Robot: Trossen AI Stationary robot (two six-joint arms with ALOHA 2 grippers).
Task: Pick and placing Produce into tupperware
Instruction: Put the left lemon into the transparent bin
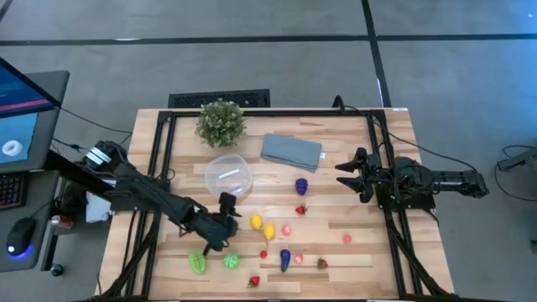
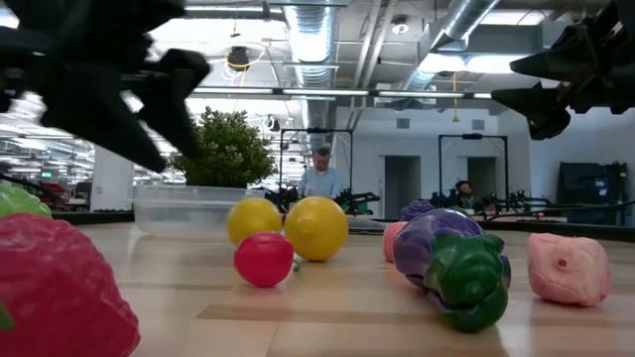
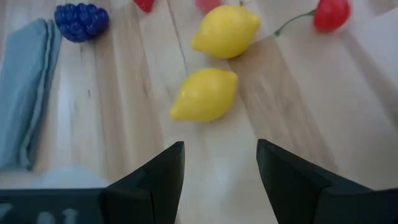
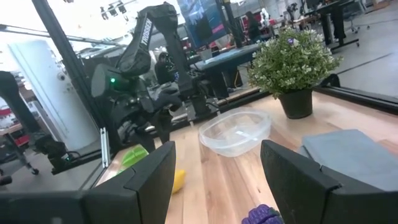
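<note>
The produce lies scattered on the wooden table: two yellow lemons (image 1: 256, 222) (image 1: 269, 230), a blue berry (image 1: 301, 185), a purple eggplant (image 1: 285, 260), strawberries, pink pieces and green pieces (image 1: 198, 264). The clear round tupperware (image 1: 228, 176) stands on the table and looks empty. My left gripper (image 1: 235, 221) is open just left of the lemons. In the left wrist view the nearer lemon (image 3: 205, 94) lies ahead of its open fingers (image 3: 221, 168), not between them. My right gripper (image 1: 348, 172) is open and empty, raised at the table's right side.
A potted plant (image 1: 221, 122) stands at the far edge behind the tupperware. A folded grey-blue cloth (image 1: 291, 151) lies to its right. A red cherry (image 1: 263, 253) lies near the lemons. People show in the room beyond the table in the low view (image 2: 319, 174).
</note>
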